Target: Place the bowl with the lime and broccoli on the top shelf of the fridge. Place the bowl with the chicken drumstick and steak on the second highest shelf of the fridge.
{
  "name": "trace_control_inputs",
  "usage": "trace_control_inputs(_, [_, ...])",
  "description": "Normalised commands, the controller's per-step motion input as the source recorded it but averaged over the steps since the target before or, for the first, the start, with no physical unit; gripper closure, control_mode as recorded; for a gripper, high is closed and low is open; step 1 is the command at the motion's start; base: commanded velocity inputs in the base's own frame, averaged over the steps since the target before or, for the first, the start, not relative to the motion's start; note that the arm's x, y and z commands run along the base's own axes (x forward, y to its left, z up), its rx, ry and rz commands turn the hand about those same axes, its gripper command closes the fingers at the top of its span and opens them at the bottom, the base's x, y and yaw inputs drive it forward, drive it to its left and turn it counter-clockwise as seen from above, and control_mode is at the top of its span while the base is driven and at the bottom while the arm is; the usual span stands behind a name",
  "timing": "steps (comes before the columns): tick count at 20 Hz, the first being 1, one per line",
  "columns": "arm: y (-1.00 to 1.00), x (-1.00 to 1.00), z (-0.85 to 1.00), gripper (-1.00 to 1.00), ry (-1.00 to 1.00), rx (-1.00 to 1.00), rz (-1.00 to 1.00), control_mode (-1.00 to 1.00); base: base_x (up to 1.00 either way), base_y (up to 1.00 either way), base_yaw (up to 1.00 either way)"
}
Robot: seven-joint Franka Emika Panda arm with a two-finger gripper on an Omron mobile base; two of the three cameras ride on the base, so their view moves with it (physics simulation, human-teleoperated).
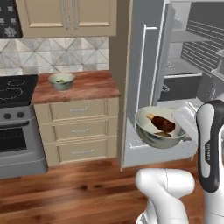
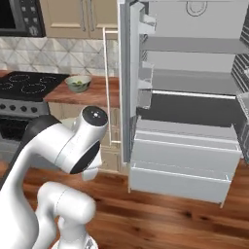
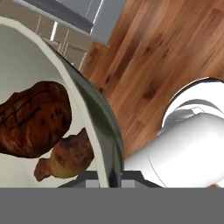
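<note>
We found the fingers [image 3: 114, 177] clamped on the meat bowl's [image 1: 159, 127] rim alone; tilting could spill the drumstick [image 3: 65, 157], at 6 o'clock of the steak [image 3: 33, 118].

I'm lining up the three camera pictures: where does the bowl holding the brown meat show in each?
Left base view: the round pale ceramic bowl with brown meat sits right of centre, raised before the open grey metal fridge.
Right base view: I can't find it.
Hand view: its rim and inside take up the left side, pinched at the bottom by the end effector.
Shared landmark: the wooden floor.
</note>
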Motion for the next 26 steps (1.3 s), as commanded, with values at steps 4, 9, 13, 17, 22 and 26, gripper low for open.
trace_control_inputs(4, [0.00,0.00,0.00,1.00,0.00,0.00,0.00,1.00,-0.29,-1.00,-0.04])
trace_control_inputs(9, [0.00,0.00,0.00,1.00,0.00,0.00,0.00,1.00,0.51,-0.96,-0.12])
trace_control_inputs(13, [0.00,0.00,0.00,1.00,0.00,0.00,0.00,1.00,0.80,-0.64,-0.14])
trace_control_inputs(17, [0.00,0.00,0.00,1.00,0.00,0.00,0.00,1.00,0.86,-0.04,-0.05])
trace_control_inputs(22, [0.00,0.00,0.00,1.00,0.00,0.00,0.00,1.00,0.71,0.03,0.00])
trace_control_inputs(26, [0.00,0.00,0.00,1.00,0.00,0.00,0.00,1.00,0.79,0.00,0.00])
